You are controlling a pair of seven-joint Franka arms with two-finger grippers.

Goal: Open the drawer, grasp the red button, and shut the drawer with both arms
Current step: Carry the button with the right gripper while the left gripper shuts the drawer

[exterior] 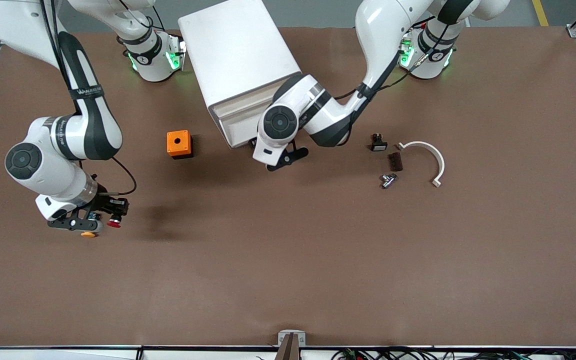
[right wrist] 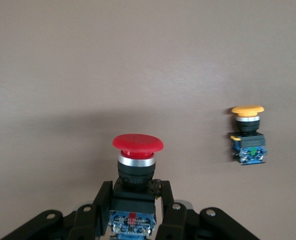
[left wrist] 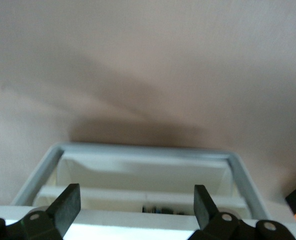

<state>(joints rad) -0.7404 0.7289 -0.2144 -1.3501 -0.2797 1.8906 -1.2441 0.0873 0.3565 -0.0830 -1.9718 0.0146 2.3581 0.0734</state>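
Note:
My right gripper [exterior: 104,216] is shut on the button [exterior: 114,223] and holds it over the table near the right arm's end. In the right wrist view the fingers [right wrist: 98,205] clamp its black body, under the red cap [right wrist: 137,142] and above the blue block. The white drawer [exterior: 240,125] stands slightly out of its white cabinet [exterior: 235,50]. My left gripper [exterior: 284,159] is open at the drawer's front. In the left wrist view its fingers [left wrist: 68,204] spread wide over the drawer's open rim [left wrist: 143,152], with small dark parts inside.
A yellow-capped twin button [exterior: 88,234] lies on the table beside the right gripper and shows in the right wrist view [right wrist: 247,135]. An orange box with a hole [exterior: 179,144] sits beside the cabinet. A black part [exterior: 378,144], brown block [exterior: 395,161], metal fitting [exterior: 388,180] and white curved bracket [exterior: 430,155] lie toward the left arm's end.

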